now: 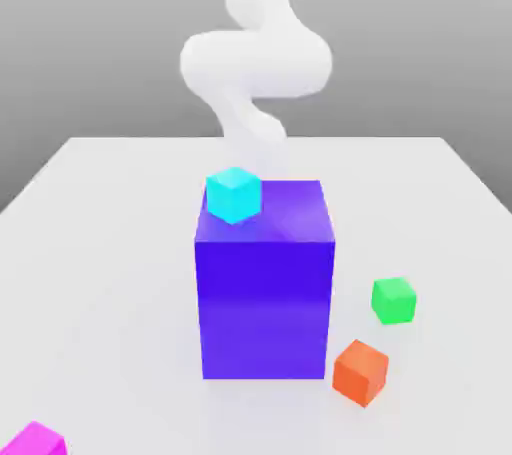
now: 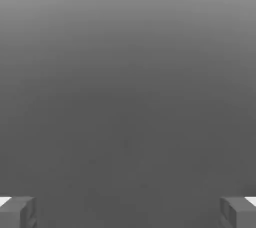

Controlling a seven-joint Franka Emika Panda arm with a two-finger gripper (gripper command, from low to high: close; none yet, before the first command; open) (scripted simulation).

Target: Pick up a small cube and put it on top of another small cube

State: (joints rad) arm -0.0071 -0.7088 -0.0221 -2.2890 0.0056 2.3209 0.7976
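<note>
Wide open, the gripper [image 2: 128, 213] has its two fingers [image 2: 17, 213] spread far apart at the edges of the hand view, with nothing held between them. Between and beyond the fingers, the hand view has a plain gray surface [image 2: 128, 96], paler toward one side. In the exterior view, the white arm [image 1: 256, 63] comes down from the top, a little to the exterior view's left of the middle, bends through a thick rounded joint and narrows toward its lower end, behind the big block; the exact shape of that pale end is hard to tell against the tabletop. The pink cube [image 1: 38, 439] sits at the near corner on the exterior view's left, partly cut off by the picture's edge and well apart from both the block and the arm. The green cube [image 1: 394, 301] rests on the white table [image 1: 110, 273], to the exterior view's right of the big blue-purple block [image 1: 264, 308] and apart from it. Nearer the camera than the green cube, the orange cube [image 1: 360, 373] lies turned at an angle, just beside the block's near corner. The cyan cube [image 1: 234, 195] rests on top of the block, toward the exterior view's left edge of its upper face.
</note>
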